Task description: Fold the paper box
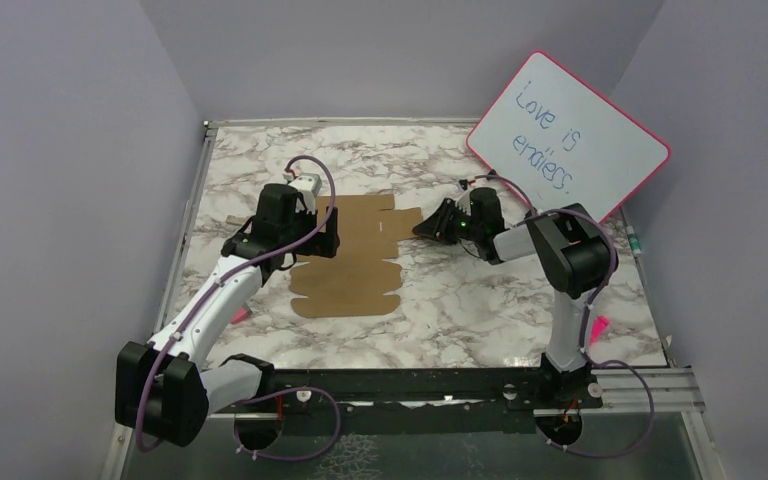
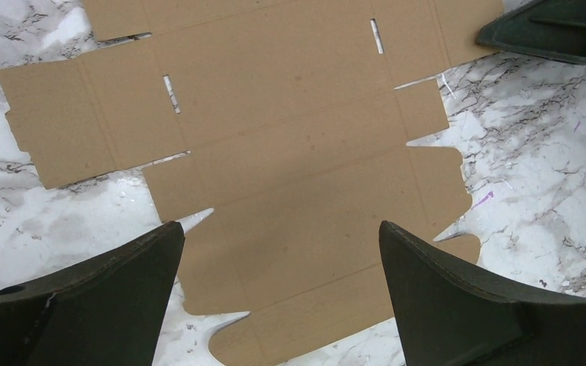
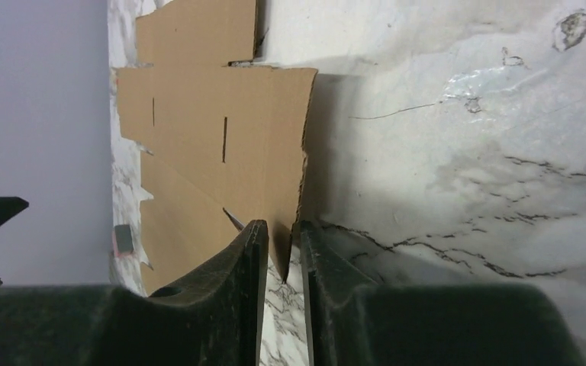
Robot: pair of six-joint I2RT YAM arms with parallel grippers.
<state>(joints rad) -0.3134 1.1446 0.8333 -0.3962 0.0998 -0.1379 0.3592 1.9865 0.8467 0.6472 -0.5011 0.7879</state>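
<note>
Arms (image 1: 210,300): white links, black joints, purple cables; fingers (image 2: 458,297) dark green-black.

in the top view the left arm (image 1: 215,300) stretches from its base at 7 o'clock out toward 1 o'clock, its wrist bent so the left gripper (image 2: 278,229) looks down, jaws spread wide. the right arm (image 1: 565,320) rises from its base at 5 o'clock, folds at a high elbow and reaches low toward 9 o'clock. the right gripper (image 3: 281,226) is rolled on its side, jaws nearly together with a slim gap between them.
</note>
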